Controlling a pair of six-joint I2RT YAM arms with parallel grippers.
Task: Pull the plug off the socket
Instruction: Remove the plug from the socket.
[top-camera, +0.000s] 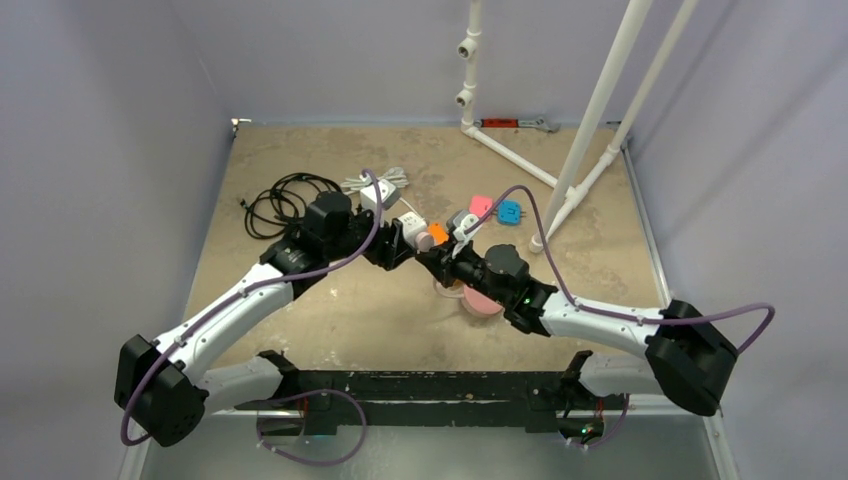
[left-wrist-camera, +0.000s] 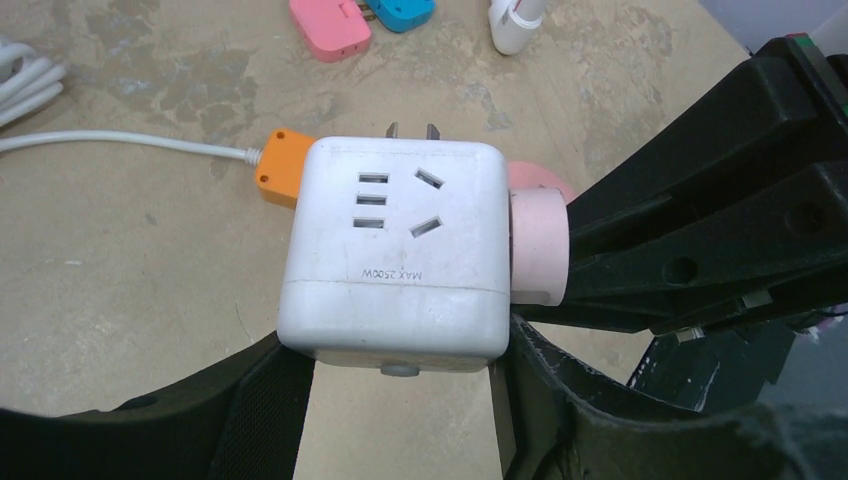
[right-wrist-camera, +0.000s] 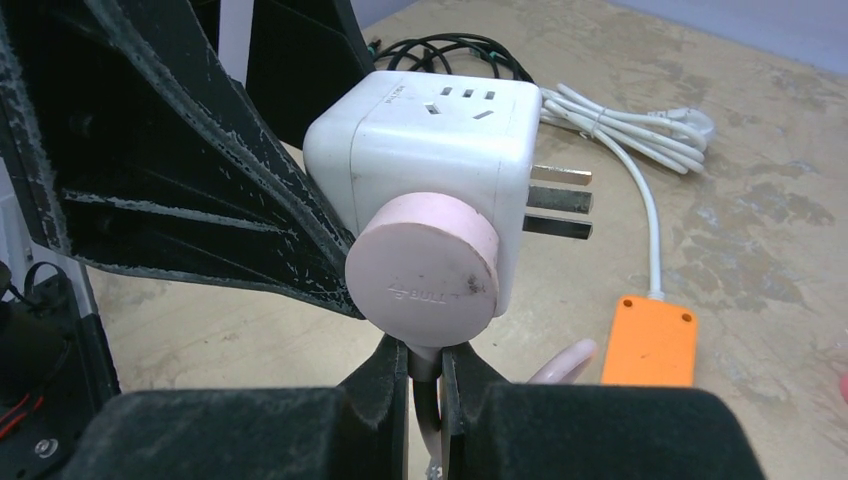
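Note:
My left gripper (left-wrist-camera: 395, 372) is shut on a white cube adapter (left-wrist-camera: 395, 250), held above the table by its lower sides. The adapter's metal prongs (right-wrist-camera: 560, 200) stick out bare. A round pink plug (right-wrist-camera: 425, 265) sits in the adapter's side face. My right gripper (right-wrist-camera: 425, 365) is shut on the plug's neck, where its pink cable leaves. The orange socket (right-wrist-camera: 650, 340) lies flat on the table below, apart from the adapter, with its white cable (left-wrist-camera: 120, 142) trailing away. In the top view, both grippers meet over the table's middle at the adapter (top-camera: 410, 230).
A pink adapter (left-wrist-camera: 330, 25) and a blue one (left-wrist-camera: 400, 12) lie further back. A black cable coil (top-camera: 280, 200) is at the back left and a bundled white cable (right-wrist-camera: 640, 125) is behind the adapter. A white pipe frame (top-camera: 600, 110) stands at the back right.

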